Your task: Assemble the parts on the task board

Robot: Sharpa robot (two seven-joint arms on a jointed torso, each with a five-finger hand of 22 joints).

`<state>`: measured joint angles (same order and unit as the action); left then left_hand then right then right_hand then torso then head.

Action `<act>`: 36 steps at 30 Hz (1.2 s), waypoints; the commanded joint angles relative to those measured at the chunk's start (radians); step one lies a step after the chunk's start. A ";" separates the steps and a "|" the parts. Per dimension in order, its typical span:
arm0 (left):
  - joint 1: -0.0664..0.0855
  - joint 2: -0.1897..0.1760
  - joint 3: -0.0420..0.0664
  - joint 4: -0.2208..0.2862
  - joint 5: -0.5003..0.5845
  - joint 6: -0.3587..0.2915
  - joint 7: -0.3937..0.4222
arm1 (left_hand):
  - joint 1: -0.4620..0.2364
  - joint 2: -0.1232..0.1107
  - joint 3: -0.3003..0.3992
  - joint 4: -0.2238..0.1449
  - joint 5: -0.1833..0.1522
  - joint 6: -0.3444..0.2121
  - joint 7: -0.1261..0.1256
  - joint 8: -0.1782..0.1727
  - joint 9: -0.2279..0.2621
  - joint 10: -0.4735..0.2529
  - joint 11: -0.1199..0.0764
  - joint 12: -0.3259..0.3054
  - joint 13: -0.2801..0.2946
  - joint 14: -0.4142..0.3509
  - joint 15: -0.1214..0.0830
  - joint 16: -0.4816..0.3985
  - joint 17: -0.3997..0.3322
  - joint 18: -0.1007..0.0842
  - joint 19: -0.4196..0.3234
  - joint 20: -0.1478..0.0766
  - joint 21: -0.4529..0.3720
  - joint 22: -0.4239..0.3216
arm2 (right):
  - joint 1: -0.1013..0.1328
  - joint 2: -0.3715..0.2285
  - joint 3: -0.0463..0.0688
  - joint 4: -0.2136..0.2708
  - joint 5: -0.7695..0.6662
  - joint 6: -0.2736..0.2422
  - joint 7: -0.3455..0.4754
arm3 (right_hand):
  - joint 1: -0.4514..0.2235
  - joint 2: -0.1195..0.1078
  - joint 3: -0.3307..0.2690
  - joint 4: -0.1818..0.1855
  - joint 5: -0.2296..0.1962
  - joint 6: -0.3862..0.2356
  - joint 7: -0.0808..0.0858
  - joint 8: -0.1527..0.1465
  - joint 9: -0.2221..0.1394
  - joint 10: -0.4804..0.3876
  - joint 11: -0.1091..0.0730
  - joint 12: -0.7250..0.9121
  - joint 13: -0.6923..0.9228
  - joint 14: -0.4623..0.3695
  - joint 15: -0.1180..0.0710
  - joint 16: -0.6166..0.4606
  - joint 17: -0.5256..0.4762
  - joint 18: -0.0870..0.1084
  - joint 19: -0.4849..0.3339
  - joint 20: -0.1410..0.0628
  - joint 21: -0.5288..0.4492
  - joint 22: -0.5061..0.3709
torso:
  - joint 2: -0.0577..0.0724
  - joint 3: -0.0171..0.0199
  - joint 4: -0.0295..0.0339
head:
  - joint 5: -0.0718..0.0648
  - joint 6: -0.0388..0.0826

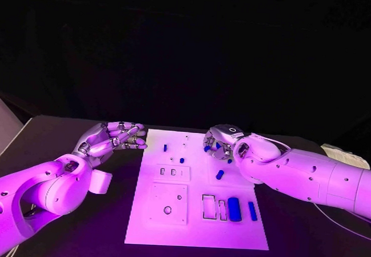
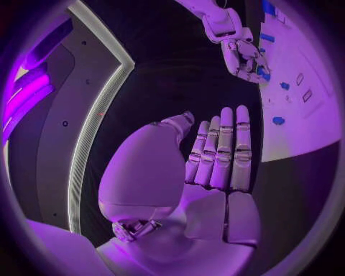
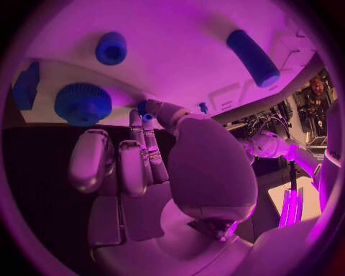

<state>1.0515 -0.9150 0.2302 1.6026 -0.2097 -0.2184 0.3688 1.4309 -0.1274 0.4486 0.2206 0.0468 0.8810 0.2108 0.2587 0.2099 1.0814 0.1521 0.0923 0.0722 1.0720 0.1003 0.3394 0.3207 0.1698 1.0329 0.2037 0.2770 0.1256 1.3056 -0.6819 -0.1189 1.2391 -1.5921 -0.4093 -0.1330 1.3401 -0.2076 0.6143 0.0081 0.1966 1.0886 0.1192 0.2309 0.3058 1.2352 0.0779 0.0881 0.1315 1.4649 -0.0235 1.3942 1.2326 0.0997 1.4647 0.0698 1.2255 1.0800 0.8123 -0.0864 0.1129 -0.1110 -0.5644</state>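
You have a white task board (image 1: 196, 220) lying on a black surface (image 1: 69, 135) in the middle of the frame, and the parts on it are blue: a peg (image 1: 165, 147) near the board's upper left, a short cylinder (image 1: 220, 174) at its centre right, and a thick bar (image 1: 233, 209) beside a slimmer rod (image 1: 252, 211) at the lower right. Dark outlines mark the rectangular slots (image 1: 208, 206) next to those bars. Your left hand (image 1: 119, 136) and right hand (image 1: 222, 142) are silver, on white arms. In the right wrist view you see a ridged blue gear (image 3: 83, 104) and a plain blue knob (image 3: 111, 48).
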 commanded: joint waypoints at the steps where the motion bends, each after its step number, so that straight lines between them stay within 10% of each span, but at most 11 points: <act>1: 0.000 -0.001 0.001 0.000 -0.005 0.024 0.002 | -0.005 -0.006 0.007 -0.001 0.003 0.001 0.006 -0.003 0.001 0.003 0.006 -0.006 -0.002 -0.006 0.003 0.004 0.001 0.010 -0.006 -0.001 0.000 0.000 | -0.001 0.007 0.004 0.007 -0.016 -0.070 -0.015 | 0.006 0.013 0.006 0.000 0.006 0.003 0.000 0.005 0.015 0.032 -0.026 0.003 0.010 0.049 -0.007 0.007 0.001 -0.009 0.003 -0.004 0.005 0.001 | 0.005 -0.0015 -0.0013 | 0.004 0.006; 19: 0.000 -0.002 0.001 0.001 -0.007 0.028 0.002 | -0.004 -0.005 0.008 -0.002 0.003 0.001 0.006 -0.004 0.001 0.003 0.006 -0.007 -0.002 -0.007 0.003 0.004 0.002 0.010 -0.006 -0.001 0.000 0.000 | 0.003 0.094 0.023 -0.053 -0.044 -0.121 -0.078 | 0.006 0.009 0.008 -0.006 0.005 -0.001 0.002 0.006 0.020 0.031 -0.025 -0.001 0.012 0.049 -0.008 0.008 0.002 -0.010 0.003 -0.005 0.007 0.003 | 0.017 -0.0095 0.0035 | 0.004 0.016; 36: 0.000 -0.010 0.002 0.008 -0.008 0.029 0.000 | -0.004 -0.005 0.008 -0.002 0.003 0.001 0.006 -0.004 0.001 0.003 0.006 -0.007 -0.002 -0.007 0.003 0.004 0.002 0.010 -0.006 -0.001 0.000 0.000 | 0.008 0.118 0.034 -0.061 -0.064 -0.158 -0.098 | 0.006 0.008 0.013 -0.012 0.017 -0.004 0.004 0.008 0.028 0.032 -0.024 -0.004 0.014 0.050 -0.007 0.012 0.006 -0.011 0.004 -0.005 0.012 0.010 | 0.027 -0.0086 -0.0001 | 0.011 0.019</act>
<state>1.0514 -0.9255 0.2314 1.6078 -0.2122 -0.2095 0.3648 1.4309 -0.1273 0.4512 0.2179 0.0468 0.8810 0.2108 0.2587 0.2098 1.0813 0.1521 0.0924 0.0723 1.0685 0.1037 0.3394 0.3213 0.1696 1.0329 0.2037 0.2770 0.1255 1.3126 -0.5655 -0.0853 1.1764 -1.6361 -0.5461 -0.2211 1.3403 -0.2077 0.6211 -0.0019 0.2092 1.0876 0.1194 0.2353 0.3219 1.2352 0.0779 0.0821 0.1393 1.4649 -0.0233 1.4023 1.2381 0.0998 1.4645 0.0699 1.2335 1.0891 0.8368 -0.0949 0.1140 -0.1011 -0.5457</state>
